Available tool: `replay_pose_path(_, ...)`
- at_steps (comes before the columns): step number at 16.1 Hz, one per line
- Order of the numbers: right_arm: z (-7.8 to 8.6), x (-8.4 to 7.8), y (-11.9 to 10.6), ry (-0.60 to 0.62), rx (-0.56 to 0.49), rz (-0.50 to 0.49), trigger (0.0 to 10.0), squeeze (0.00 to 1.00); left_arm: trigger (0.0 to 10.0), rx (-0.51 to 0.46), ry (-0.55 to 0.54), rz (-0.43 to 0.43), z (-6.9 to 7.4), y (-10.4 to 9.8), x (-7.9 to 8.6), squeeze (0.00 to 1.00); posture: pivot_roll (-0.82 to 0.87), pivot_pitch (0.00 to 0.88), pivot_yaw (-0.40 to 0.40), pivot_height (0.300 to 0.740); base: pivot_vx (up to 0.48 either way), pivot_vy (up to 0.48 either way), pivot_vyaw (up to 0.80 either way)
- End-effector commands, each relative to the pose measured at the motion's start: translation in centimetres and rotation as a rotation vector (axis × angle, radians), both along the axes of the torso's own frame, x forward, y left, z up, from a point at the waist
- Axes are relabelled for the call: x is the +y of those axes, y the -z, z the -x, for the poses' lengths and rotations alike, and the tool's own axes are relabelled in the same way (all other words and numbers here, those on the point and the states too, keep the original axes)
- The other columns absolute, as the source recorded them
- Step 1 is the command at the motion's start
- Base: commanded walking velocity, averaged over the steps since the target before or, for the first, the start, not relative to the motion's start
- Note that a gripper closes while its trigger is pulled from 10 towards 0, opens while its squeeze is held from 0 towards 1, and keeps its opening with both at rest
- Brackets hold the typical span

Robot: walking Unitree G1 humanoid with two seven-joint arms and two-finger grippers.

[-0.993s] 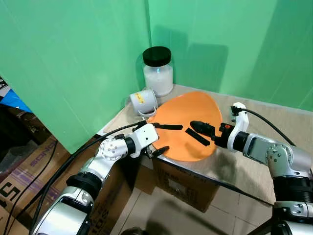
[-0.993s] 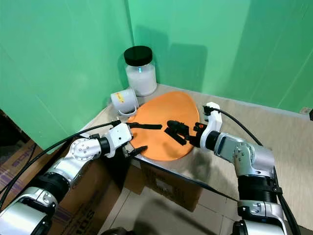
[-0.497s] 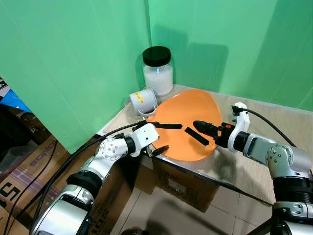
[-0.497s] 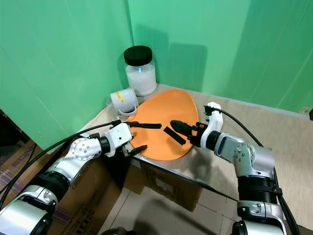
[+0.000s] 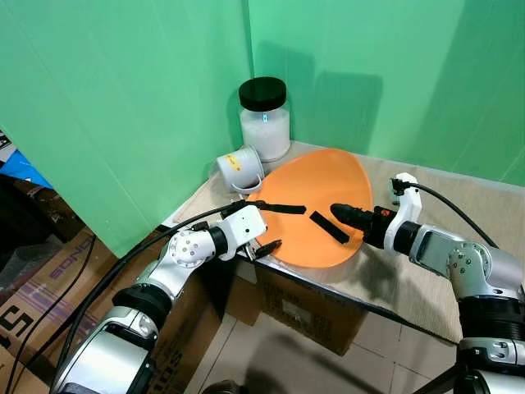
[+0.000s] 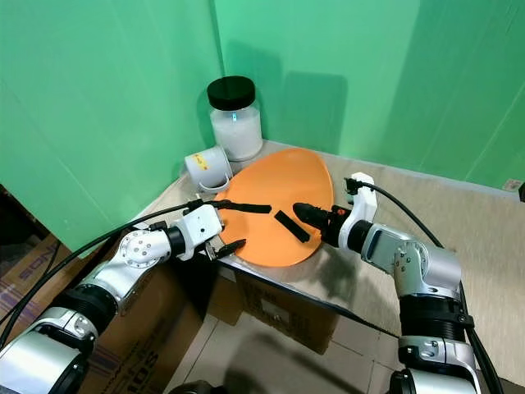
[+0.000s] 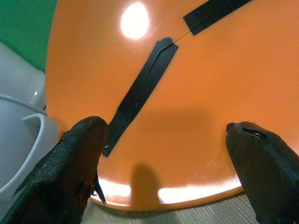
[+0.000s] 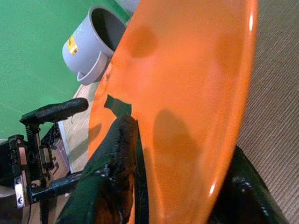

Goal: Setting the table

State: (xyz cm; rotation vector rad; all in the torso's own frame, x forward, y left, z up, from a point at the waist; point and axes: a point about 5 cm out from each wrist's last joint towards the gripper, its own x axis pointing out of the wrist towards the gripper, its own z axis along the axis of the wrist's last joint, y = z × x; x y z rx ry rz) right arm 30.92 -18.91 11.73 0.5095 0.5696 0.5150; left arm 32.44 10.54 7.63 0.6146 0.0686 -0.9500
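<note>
An orange plate (image 5: 316,185) with two black strips (image 5: 329,227) on its face lies at the table's near-left corner. My right gripper (image 5: 344,217) comes in from the right and is open around the orange plate's rim, one finger (image 8: 117,163) on top and the other under it. At the plate's near-left edge my left gripper (image 5: 261,234) stands open, its fingers (image 7: 74,172) wide apart with the rim just ahead of them. A grey mug (image 5: 239,170) lies on its side against the plate's far-left edge.
A glass jar (image 5: 265,121) with a black lid stands in the back corner by the green backdrop. The beige-covered table (image 5: 410,287) stands over a cardboard box, its front edge just under the plate. More boxes sit on the floor at left.
My right gripper has drawn back to the right along the plate, and the plate has shifted slightly right and away. The left gripper has barely moved.
</note>
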Motion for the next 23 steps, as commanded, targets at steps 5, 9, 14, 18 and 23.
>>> replay_pose_path(5,-0.7,-0.4,-1.3,0.03,-0.048,-0.04,0.0,0.0,10.0,-0.038,-0.066,0.032,-0.8,-0.6,-0.1,0.7,-0.07,0.0,0.108,0.74,0.0,0.0,0.0)
replay_pose_path(9,-0.6,-1.5,-2.0,0.107,-0.08,-0.098,0.0,0.0,10.0,-0.089,-0.115,0.155,-1.7,-2.7,-0.5,0.0,-0.07,0.0,0.117,0.74,0.0,0.0,0.0)
replay_pose_path(14,-0.3,-3.0,-2.9,0.181,-0.129,-0.118,0.0,0.0,10.0,-0.145,-0.157,0.269,-2.3,-5.0,-0.6,0.0,-0.06,0.0,0.132,0.74,0.0,0.0,0.0)
replay_pose_path(18,0.5,-4.8,-6.3,0.284,-0.329,-0.079,0.0,0.0,10.0,-0.199,-0.228,0.372,-2.3,-7.7,0.3,0.0,-0.04,0.0,0.134,0.74,0.0,0.0,0.0)
replay_pose_path(23,3.3,-4.7,-9.6,0.382,-0.609,-0.015,0.0,0.0,10.0,-0.306,-0.332,0.386,-0.7,-10.3,1.5,0.0,-0.01,0.0,0.107,0.74,0.0,0.0,0.0)
